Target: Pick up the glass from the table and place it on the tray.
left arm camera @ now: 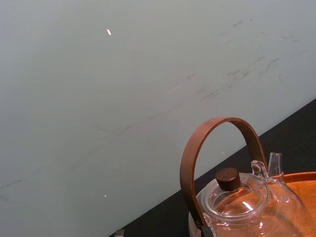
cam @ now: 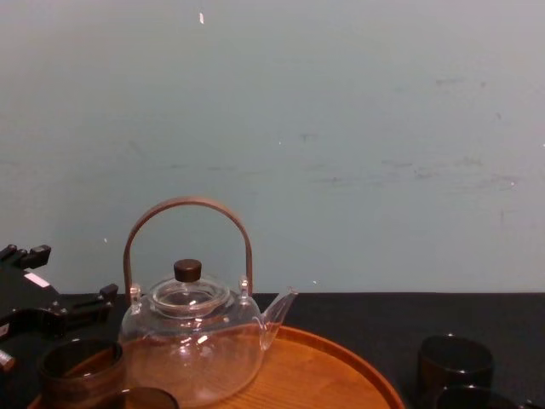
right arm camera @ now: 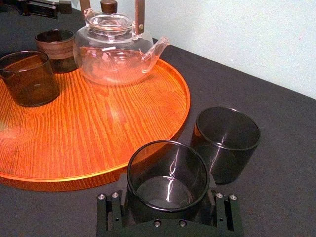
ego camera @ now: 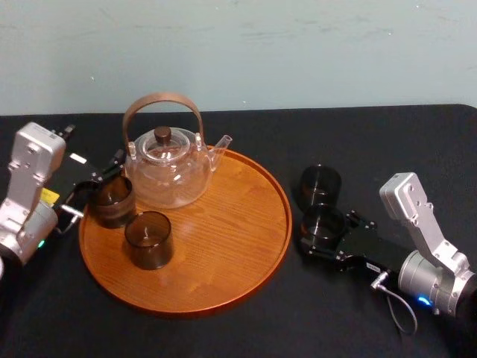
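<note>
A black table (ego camera: 246,335) is seen under a pale wall. At left, the left gripper (ego camera: 89,190) is held with fingers spread beside the rim glass (ego camera: 112,200) on the tray (ego camera: 238,246). A second glass (ego camera: 148,239) is already set there. Right of the tray, on the table, the near glass (ego camera: 322,224) is clasped by the right gripper (ego camera: 326,237) and seemingly not lifted yet. The far glass (ego camera: 320,183) is left waiting.

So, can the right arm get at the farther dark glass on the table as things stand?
Probably not directly. The nearer glass sits in the right pincer, straight between it and the farther glass, the two close together. The tray lies beside them; the left pincer is at its left edge.
</note>
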Tool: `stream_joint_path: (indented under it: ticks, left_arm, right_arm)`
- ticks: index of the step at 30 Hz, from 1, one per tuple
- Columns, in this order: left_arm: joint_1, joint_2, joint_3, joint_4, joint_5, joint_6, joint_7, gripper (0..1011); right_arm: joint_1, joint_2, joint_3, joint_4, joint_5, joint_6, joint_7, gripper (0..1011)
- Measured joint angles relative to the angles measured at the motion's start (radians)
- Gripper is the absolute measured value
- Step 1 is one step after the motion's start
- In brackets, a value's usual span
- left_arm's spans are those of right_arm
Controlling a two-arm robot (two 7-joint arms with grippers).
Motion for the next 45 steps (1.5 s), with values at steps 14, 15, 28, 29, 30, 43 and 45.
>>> stream_joint_path:
  ticks: [14,15,28,29,30,43,45]
  left_arm:
    - [0.000,0.000,0.000,0.000,0.000,0.000,0.000,1001]
    - [0.000,0.000,0.000,0.000,0.000,0.000,0.000,1001]
    - [0.000,0.000,0.000,0.000,0.000,0.000,0.000,1001]
    - [0.000,0.000,0.000,0.000,0.000,0.000,0.000,1001]
    - [0.000,0.000,0.000,0.000,0.000,0.000,0.000,1002]
    - [0.000,0.000,0.000,0.000,0.000,0.000,0.000,1001]
    - [0.000,0.000,0.000,0.000,0.000,0.000,0.000,1001]
  right_arm:
    - [-0.001,0.007,0.000,-0.026,0.013,0.002,0.014,904]
    - [-0.001,0.008,0.000,-0.031,0.013,0.002,0.014,904]
    - [-0.004,0.014,-0.046,-0.134,-0.009,0.004,0.024,904]
    - [0.000,0.010,-0.059,-0.139,-0.016,0.005,0.025,904]
    - [0.000,0.010,-0.059,-0.139,-0.016,0.005,0.025,904]
    - [0.054,-0.053,-0.145,-0.122,-0.075,0.029,0.024,904]
    - [0.061,-0.060,-0.150,-0.116,-0.078,0.031,0.024,904]
